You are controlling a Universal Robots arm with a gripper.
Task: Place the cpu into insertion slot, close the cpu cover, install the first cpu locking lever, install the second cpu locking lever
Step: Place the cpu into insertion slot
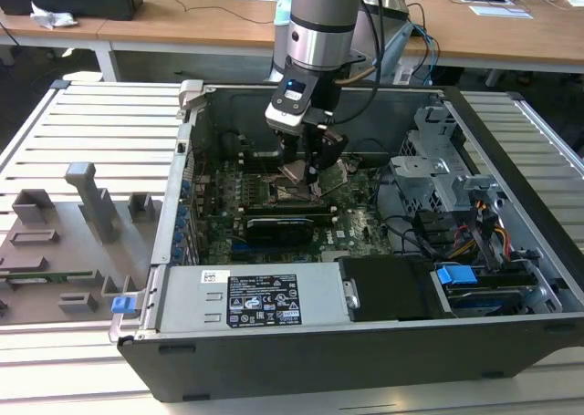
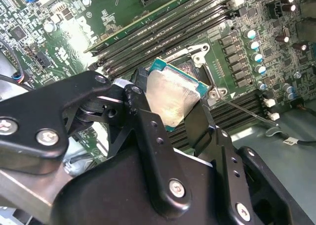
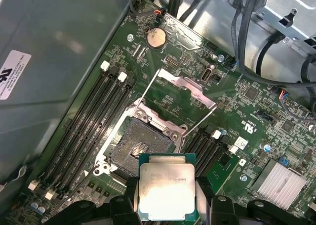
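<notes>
The hand (image 3: 167, 201) grips the one cpu (image 3: 166, 193) by two opposite edges, one black finger (image 3: 129, 198) on each side. The chip is slightly oblong, with its long axis along the fingers. Its dull metal top faces the first wrist camera, and its underside is hidden. In that view its edges do not line up with those of the insertion slot (image 3: 139, 146), which lies open and bare just beyond it on the green motherboard (image 3: 256, 136). In the exterior view the cpu (image 1: 297, 171) hangs tilted, close above the slot inside the computer case (image 1: 365, 360) on the slatted desk (image 1: 91, 114). The single cpu cover (image 3: 187, 85) stands raised past the slot, with a wire lever (image 3: 146, 89) on one side and another wire lever (image 3: 200, 120) on the other. In the second wrist view the cpu (image 2: 173, 99) hides much of the slot.
</notes>
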